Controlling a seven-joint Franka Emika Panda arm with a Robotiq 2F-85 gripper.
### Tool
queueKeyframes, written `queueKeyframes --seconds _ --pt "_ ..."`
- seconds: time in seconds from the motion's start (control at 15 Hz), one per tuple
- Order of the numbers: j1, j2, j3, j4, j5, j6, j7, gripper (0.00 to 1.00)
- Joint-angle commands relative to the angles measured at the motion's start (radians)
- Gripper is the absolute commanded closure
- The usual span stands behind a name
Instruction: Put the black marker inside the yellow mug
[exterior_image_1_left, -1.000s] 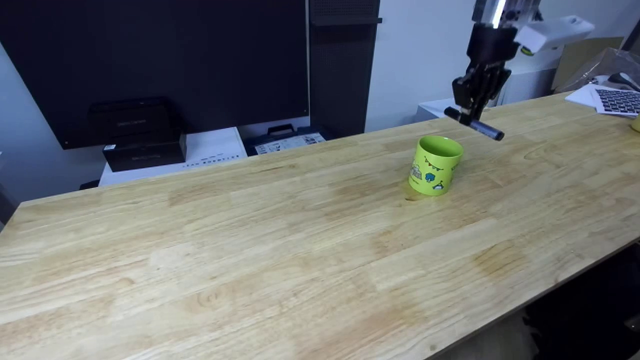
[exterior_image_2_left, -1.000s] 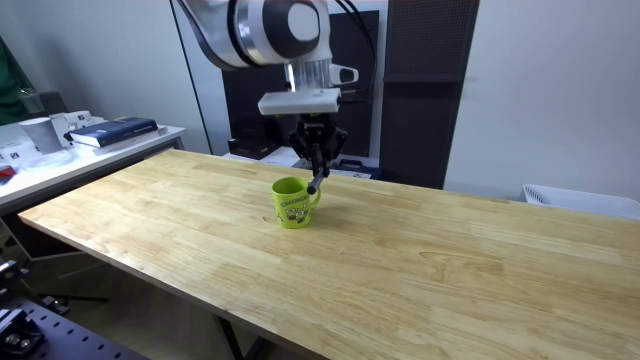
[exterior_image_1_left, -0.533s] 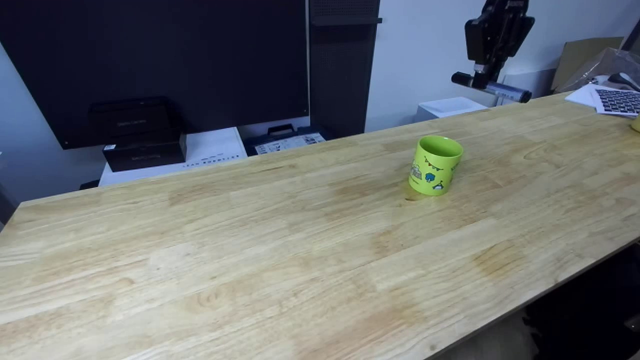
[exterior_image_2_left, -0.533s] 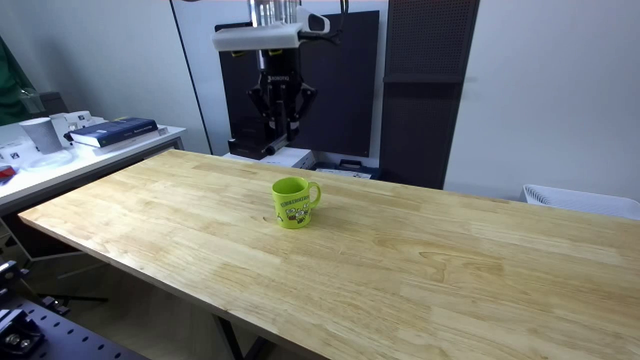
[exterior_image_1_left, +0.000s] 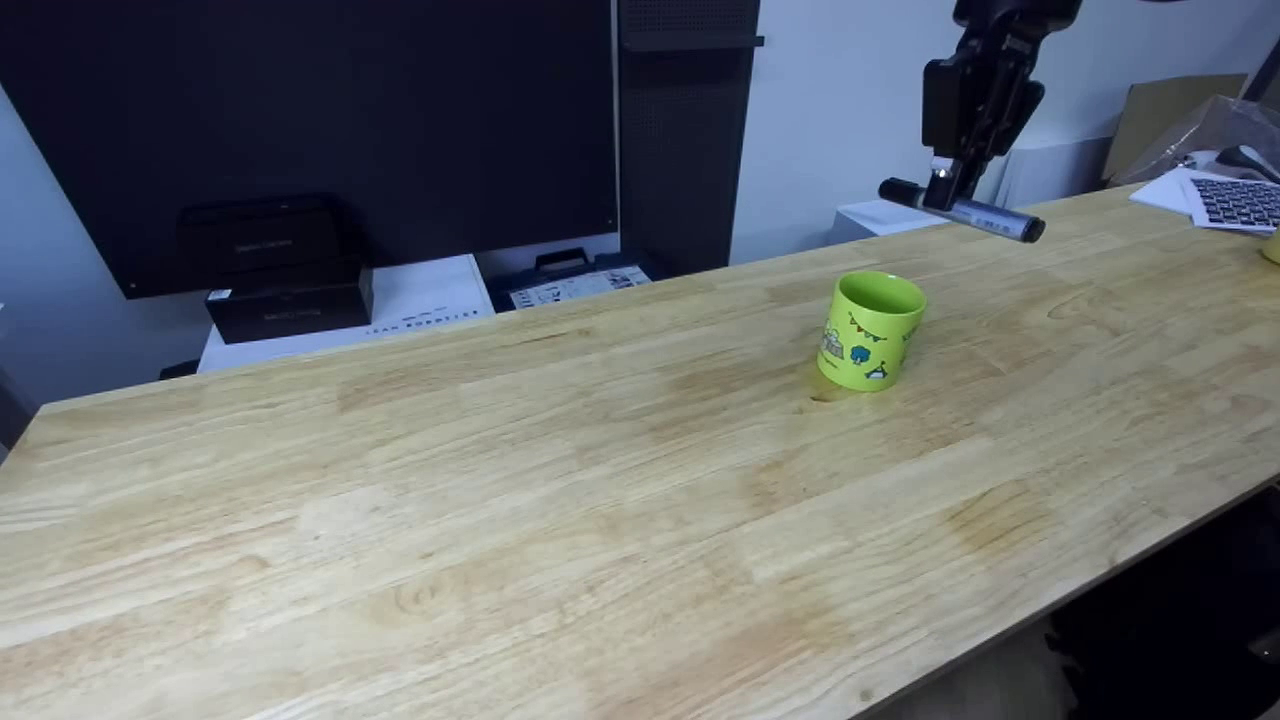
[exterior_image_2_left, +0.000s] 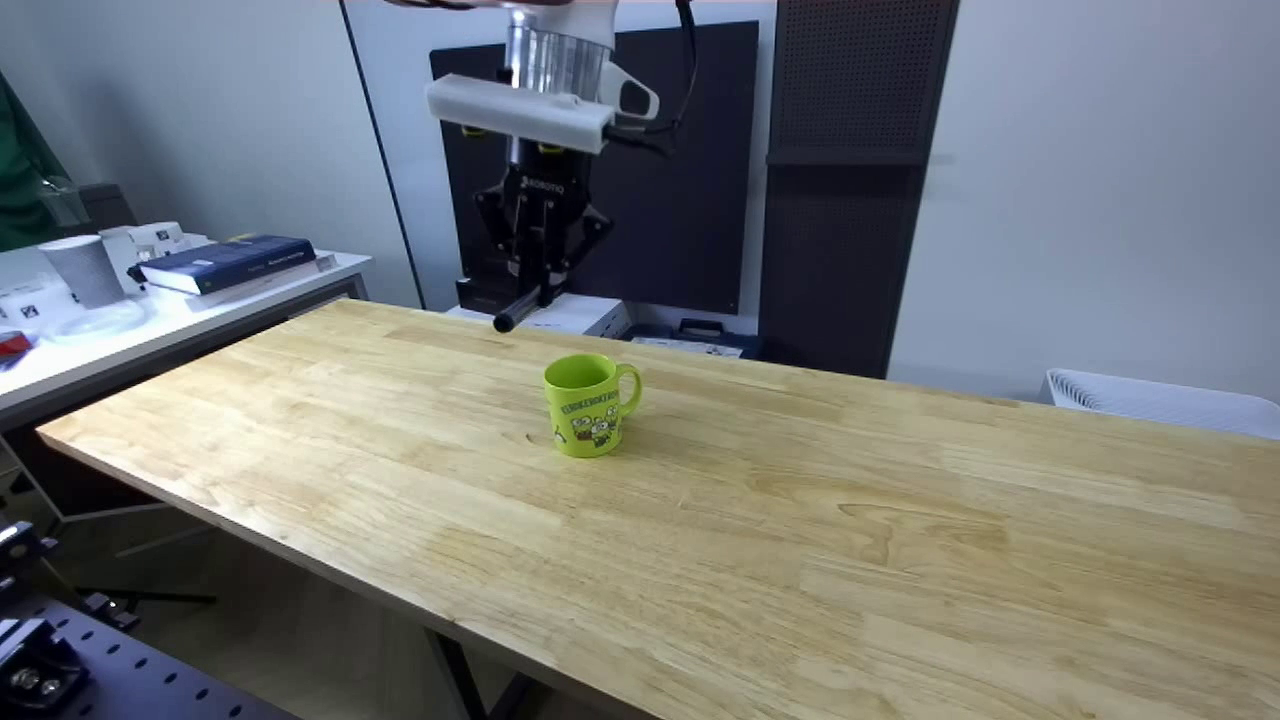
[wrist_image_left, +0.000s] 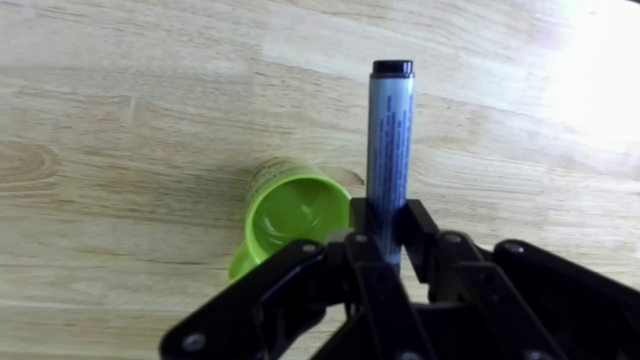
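Observation:
The yellow mug, yellow-green with printed pictures, stands upright on the table in both exterior views (exterior_image_1_left: 870, 335) (exterior_image_2_left: 585, 410). In the wrist view its rim (wrist_image_left: 250, 219) is seen from above, left of the fingers; its inside looks empty. My gripper (exterior_image_1_left: 943, 190) is shut on the black marker (exterior_image_1_left: 995, 218), around its middle. The marker has a grey printed barrel and black ends. It lies nearly level across the fingers, one end tilted a little down. In an exterior view the gripper (exterior_image_2_left: 540, 285) and marker (exterior_image_2_left: 515, 312) are above and left of the mug. The marker (wrist_image_left: 390, 140) points up the wrist view.
The wooden table (exterior_image_1_left: 560, 480) carries the mug. A keyboard-like item (exterior_image_1_left: 1235, 200) and a cut-off yellow object (exterior_image_1_left: 1273, 248) are at its right end. Black boxes (exterior_image_1_left: 290, 300) stand behind. A side desk holds a blue book (exterior_image_2_left: 225, 265) and a grey cup (exterior_image_2_left: 85, 270).
My gripper, holding the marker, has risen and moved away from beside the mug, then come down slightly over the last half second. The mug has not moved.

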Motion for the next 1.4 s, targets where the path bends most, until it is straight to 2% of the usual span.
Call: queueKeyframes --seconds 0.0,0.13,0.4,0.6,1.0,1.07,1.13,1.33 --pt "-0.052 0.07 0.026 0.088 0.131 -0.133 -0.117 0.95" --pt "-0.053 0.092 0.009 0.11 0.137 -0.163 -0.066 0.95" --pt "-0.029 0.117 -0.042 0.132 0.038 -0.144 0.14 0.95" --pt "-0.025 0.141 -0.053 0.16 -0.018 -0.17 0.226 0.95" --pt "-0.028 0.184 -0.037 0.232 -0.019 -0.294 0.249 0.95" --pt "-0.037 0.157 -0.037 0.177 -0.011 -0.241 0.204 0.95" --pt "-0.036 0.161 -0.035 0.181 -0.011 -0.244 0.203 0.79" --pt "-0.038 0.163 -0.035 0.179 -0.011 -0.241 0.201 0.79"
